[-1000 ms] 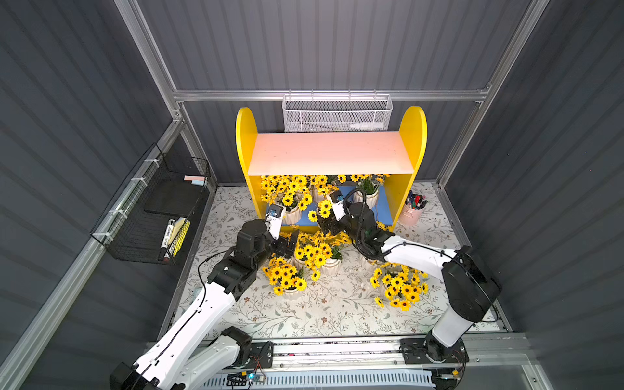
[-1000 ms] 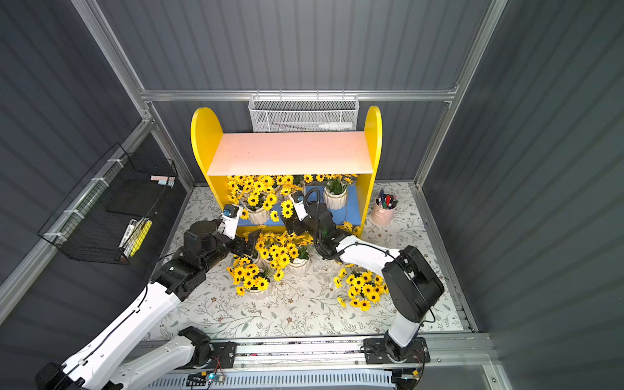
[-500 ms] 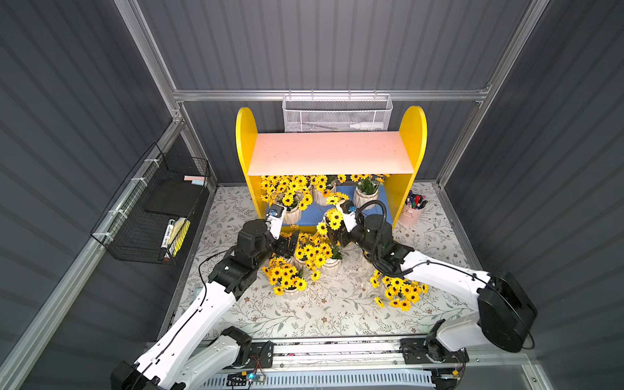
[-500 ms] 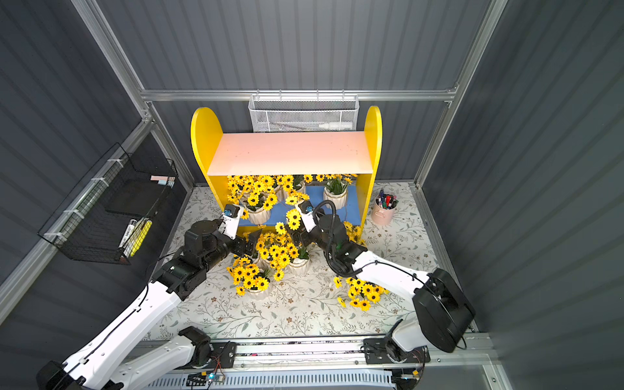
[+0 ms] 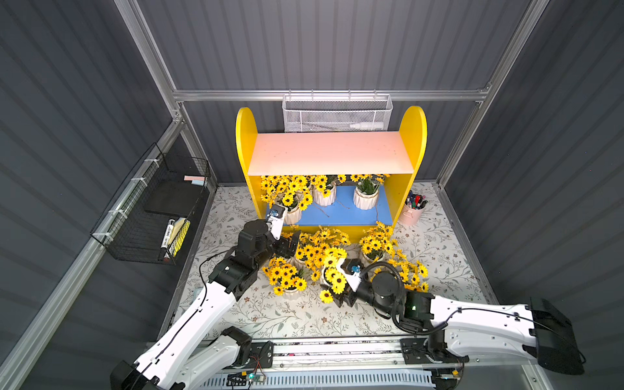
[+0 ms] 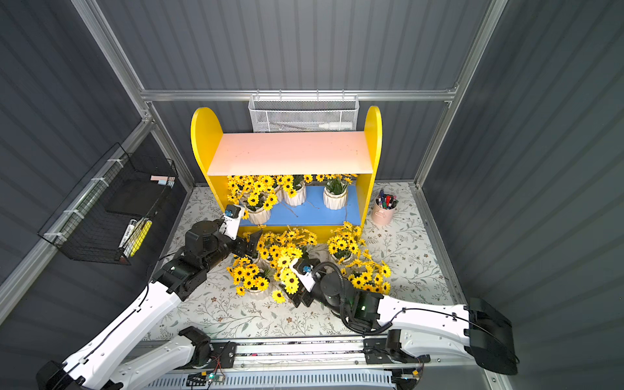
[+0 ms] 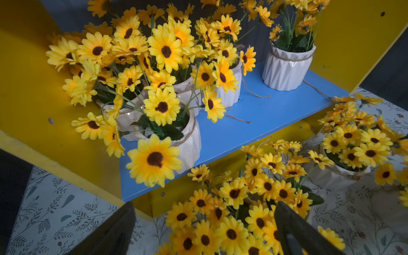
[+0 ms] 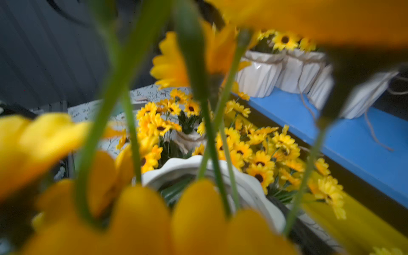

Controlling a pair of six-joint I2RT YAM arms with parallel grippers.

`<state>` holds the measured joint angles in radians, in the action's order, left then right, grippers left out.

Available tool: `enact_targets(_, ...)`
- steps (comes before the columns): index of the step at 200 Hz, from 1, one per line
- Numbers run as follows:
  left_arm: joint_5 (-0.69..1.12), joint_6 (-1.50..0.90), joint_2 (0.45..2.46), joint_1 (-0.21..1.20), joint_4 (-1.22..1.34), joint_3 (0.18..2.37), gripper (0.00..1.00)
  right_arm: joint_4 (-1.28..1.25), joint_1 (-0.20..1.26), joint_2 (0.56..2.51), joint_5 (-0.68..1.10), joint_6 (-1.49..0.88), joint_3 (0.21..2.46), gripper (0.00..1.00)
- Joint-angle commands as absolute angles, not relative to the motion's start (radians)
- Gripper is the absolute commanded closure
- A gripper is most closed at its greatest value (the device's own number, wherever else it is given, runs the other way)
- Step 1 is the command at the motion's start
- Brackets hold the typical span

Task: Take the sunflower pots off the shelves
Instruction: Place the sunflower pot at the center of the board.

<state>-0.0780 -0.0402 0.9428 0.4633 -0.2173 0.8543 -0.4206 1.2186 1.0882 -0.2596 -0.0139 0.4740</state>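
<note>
RIGHT: right end effector [image 5: 340, 297] clamped on sunflower pot [image 8: 194, 164], near counter [image 5: 287, 317] front edge | LEFT: left end effector [image 7: 204, 204] jaws apart, empty | NEXT (judged): upright front-left pot [image 7: 188, 152] on the shelves' [image 5: 410, 135] blue board [image 7: 254, 123] lies just beyond left end effector, toward back edge; left arm nearer

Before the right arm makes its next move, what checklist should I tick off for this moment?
1. Hold of the right gripper on a pot: ok, its rim sits right at the wrist camera.
2. That pot clear of the shelf: ok.
3. Bare mat in front for a set-down: ok.
4. Held pot upright: cannot tell, flowers hide it.
5. The left gripper open and empty: ok.
6. The blue board emptied: not ok, several pots stand on it.
</note>
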Motion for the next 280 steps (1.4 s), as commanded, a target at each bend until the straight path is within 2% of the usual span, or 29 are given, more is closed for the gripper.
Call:
enact_targets(1,-0.081,-0.016,0.93,0.469,-0.207,0.833,0.01,-0.67,1.236,1.171,-0.288,-0.056,0.421,0.76)
enact_targets(31,-0.108,-0.003,0.921,0.469,-0.201,0.826,0.01,-0.848,1.235,1.4,-0.313,-0.066,0.418,0.75)
enact_targets(65,-0.115,0.001,0.916,0.469,-0.198,0.823,0.0,-1.111,1.234,1.645,-0.485,-0.017,0.445,0.77)
enact_targets(121,-0.127,0.008,0.907,0.471,-0.192,0.818,0.01,-1.414,1.223,1.958,-0.456,0.025,0.52,0.74)
enact_targets(145,-0.125,0.01,0.908,0.471,-0.192,0.818,0.01,-1.415,1.223,1.98,-0.403,0.015,0.533,0.73)
enact_targets(155,-0.123,0.009,0.91,0.471,-0.192,0.82,0.01,-1.408,1.224,1.98,-0.385,0.001,0.535,0.69)
enact_targets(159,-0.122,0.009,0.91,0.471,-0.192,0.819,0.01,-1.404,1.223,1.979,-0.387,-0.005,0.536,0.63)
enact_targets(177,-0.12,0.009,0.91,0.471,-0.193,0.82,0.01,-1.413,1.224,1.962,-0.419,-0.03,0.515,0.04)
enact_targets(179,-0.119,0.01,0.91,0.471,-0.193,0.819,0.01,-1.41,1.223,1.958,-0.419,-0.031,0.511,0.02)
enact_targets(218,-0.102,0.009,0.915,0.471,-0.198,0.825,0.01,-1.151,1.223,1.793,-0.371,-0.09,0.47,0.01)
enact_targets(257,-0.106,0.01,0.912,0.471,-0.198,0.826,0.01,-1.024,1.224,1.712,-0.331,-0.108,0.447,0.01)
enact_targets(280,-0.106,0.01,0.914,0.471,-0.199,0.826,0.01,-0.831,1.225,1.633,-0.314,-0.156,0.435,0.01)
